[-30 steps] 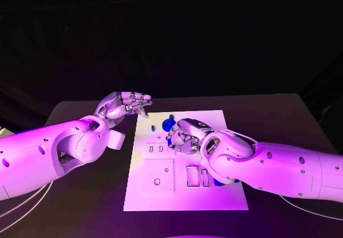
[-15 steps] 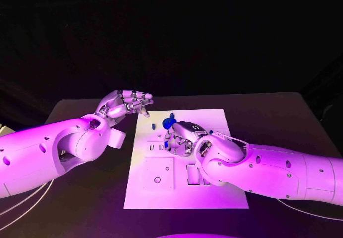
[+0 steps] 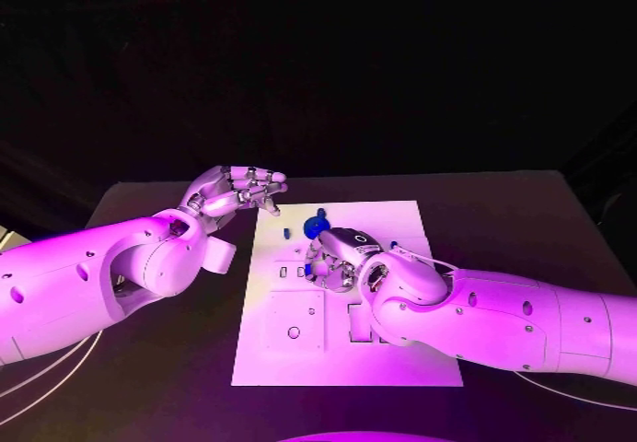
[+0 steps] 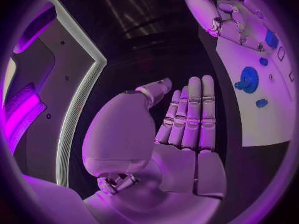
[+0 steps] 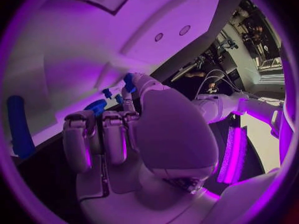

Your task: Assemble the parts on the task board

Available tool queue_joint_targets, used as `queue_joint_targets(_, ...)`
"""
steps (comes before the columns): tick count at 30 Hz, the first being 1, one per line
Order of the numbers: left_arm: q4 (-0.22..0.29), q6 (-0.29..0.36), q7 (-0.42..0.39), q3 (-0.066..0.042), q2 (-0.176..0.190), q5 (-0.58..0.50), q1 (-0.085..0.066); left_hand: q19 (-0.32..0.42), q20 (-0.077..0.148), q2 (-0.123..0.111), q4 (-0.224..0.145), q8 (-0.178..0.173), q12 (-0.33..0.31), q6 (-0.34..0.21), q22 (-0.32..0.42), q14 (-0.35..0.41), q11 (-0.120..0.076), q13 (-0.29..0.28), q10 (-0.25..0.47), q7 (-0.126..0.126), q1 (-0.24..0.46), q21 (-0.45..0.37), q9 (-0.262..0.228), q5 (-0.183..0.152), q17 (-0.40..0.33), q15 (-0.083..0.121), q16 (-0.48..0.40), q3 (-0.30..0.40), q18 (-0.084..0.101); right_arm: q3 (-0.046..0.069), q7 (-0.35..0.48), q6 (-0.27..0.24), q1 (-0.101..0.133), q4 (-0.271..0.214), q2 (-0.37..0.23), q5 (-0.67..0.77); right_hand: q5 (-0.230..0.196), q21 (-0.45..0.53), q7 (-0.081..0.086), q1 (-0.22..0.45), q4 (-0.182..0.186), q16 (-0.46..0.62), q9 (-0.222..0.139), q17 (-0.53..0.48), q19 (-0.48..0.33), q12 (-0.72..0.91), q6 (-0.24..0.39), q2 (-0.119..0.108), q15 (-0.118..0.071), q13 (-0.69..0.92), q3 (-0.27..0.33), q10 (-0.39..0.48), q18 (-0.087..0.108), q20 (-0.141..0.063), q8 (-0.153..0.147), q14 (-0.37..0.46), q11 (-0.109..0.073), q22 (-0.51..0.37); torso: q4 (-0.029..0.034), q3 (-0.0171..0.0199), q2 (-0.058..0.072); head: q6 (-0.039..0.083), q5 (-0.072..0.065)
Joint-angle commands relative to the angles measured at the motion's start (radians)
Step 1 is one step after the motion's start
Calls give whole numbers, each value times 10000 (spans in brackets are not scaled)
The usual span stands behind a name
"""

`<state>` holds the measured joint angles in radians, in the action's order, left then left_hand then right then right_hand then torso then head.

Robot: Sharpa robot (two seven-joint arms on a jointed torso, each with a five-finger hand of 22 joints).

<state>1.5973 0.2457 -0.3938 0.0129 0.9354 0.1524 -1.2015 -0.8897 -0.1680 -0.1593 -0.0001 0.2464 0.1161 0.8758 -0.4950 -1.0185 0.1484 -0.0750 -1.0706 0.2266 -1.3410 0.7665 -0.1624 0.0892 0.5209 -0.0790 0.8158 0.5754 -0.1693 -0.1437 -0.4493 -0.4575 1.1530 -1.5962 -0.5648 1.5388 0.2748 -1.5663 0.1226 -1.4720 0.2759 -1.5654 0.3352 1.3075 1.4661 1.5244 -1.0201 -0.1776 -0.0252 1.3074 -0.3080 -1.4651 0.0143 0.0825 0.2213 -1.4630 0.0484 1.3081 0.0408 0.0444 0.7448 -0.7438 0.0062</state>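
Parts, small blue plastic pieces, lie scattered on the flat white task board (image 3: 399, 359) in the middle of the black tabletop (image 3: 531, 221); nearest the robot the board shows pale rectangular recesses, and further up a small blue piece (image 3: 311, 270) sits at the fingertips of the silver right hand (image 3: 339, 260); that hand reaches in over the board's middle, palm turned down, fingers curled in close around the piece, though whether it truly pinches it I cannot tell; beyond it a round blue toothed gear (image 3: 316, 226) lies on the board's far part, with a smaller blue bit (image 3: 285, 236) just beside it; such pieces look light, stiff and smooth, likely to slip or skate on the board, so a fingertip pinch across opposite edges of the gear's rim seems the safest hold; furthest out, the silver left hand (image 3: 239, 191) hovers off the board's far left corner, above the tabletop, holding nothing; the left wrist view shows its fingers (image 4: 193, 114) straight and pressed side by side, thumb standing apart
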Motion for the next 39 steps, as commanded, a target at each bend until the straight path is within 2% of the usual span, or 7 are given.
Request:
queue_joint_targets(1, 18, -197, -24, -6, -16, 42, -14, 56, -8, 19, -17, 25, 48, -64, -8, 86, 71, 10, 25, -2, -80, 35, -4, -23, -14, 5, 56, 29, -107, -2, -154, 141, -14, 36, 16, 355, -49, -44, 24, 137, 30, -54, -2, 2632, 1047, -4, 40, -31, -22, 2271, -52, -709, -143, -53, 5, -1078, -42, 2627, 1, 3, -8, -10, 83)
queue_joint_targets(7, 17, -202, -7, -6, -7, 44, -15, 56, -8, 19, -17, 25, 48, -64, -8, 86, 71, 10, 25, -2, -80, 35, -4, -23, -14, 5, 56, 29, -107, -6, -143, 190, -17, 60, 47, 403, -60, -44, 29, 159, 33, -54, -5, 2632, 1047, -12, 57, -52, -18, 2265, -50, -703, -143, -50, -1, -1078, -37, 2627, -29, 15, -2, -1, 81)
queue_joint_targets(20, 5, -218, 22, -6, -5, 46, -15, 86, -9, 25, -31, 26, 49, -66, -40, 91, 74, 11, 27, 0, -82, 77, -3, -24, -29, 4, 60, 43, -107, -27, -136, 296, -18, 77, 59, 476, -166, -44, 111, 308, 40, -54, -59, 2632, 1047, -134, 290, -211, 41, 2176, -61, -610, -143, -5, -118, -1078, 30, 2627, -4, 10, -14, -22, 64)
queue_joint_targets(30, -25, -238, 45, -6, -13, 47, -15, 105, -11, 27, -31, 26, 49, -68, -59, 94, 76, 12, 30, 3, -71, 101, -2, -26, -37, 1, 62, 47, -105, -37, -50, 296, -17, 70, 70, 498, -601, -44, 242, 556, 76, -54, -143, 2632, 1047, -283, 605, -415, 161, 2069, 42, -489, -143, 99, -292, -1078, 149, 2627, -20, 16, -10, -14, 42)
queue_joint_targets(32, -29, -248, 47, -6, -15, 47, -15, 105, -11, 27, -31, 26, 49, -68, -59, 94, 76, 12, 30, 3, -71, 101, -2, -26, -37, 1, 62, 47, -105, -39, -15, 283, -17, 75, 71, 479, -838, -44, 271, 664, 97, -54, -157, 2632, 1047, -298, 656, -466, 196, 2059, 154, -475, -143, 136, -319, -1078, 182, 2627, -18, 17, -7, -15, 42)
queue_joint_targets(34, -31, -258, 51, -6, -17, 49, -15, 105, -11, 27, -31, 26, 49, -68, -59, 94, 76, 12, 30, 3, -71, 101, -2, -26, -37, 1, 62, 47, -105, -40, 12, 258, -17, 87, 75, 458, -1514, -44, 286, 969, 120, -54, -172, 2632, 1047, -325, 730, -502, 226, 2039, 560, -449, -143, 179, -348, -1078, 203, 2627, -16, 19, -9, -15, 42)
queue_joint_targets(39, -33, -276, 61, -6, -18, 64, -15, 105, -11, 27, -31, 26, 49, -68, -59, 94, 76, 12, 30, 3, -71, 101, -2, -26, -37, 1, 62, 47, -105, -43, 52, 169, -17, 96, 69, 433, -2182, -44, 314, 1236, 148, -54, -201, 2632, 1047, -401, 876, -403, 256, 1984, 1304, -383, -143, 211, -409, -1078, 245, 2627, -11, 12, -9, -12, 41)
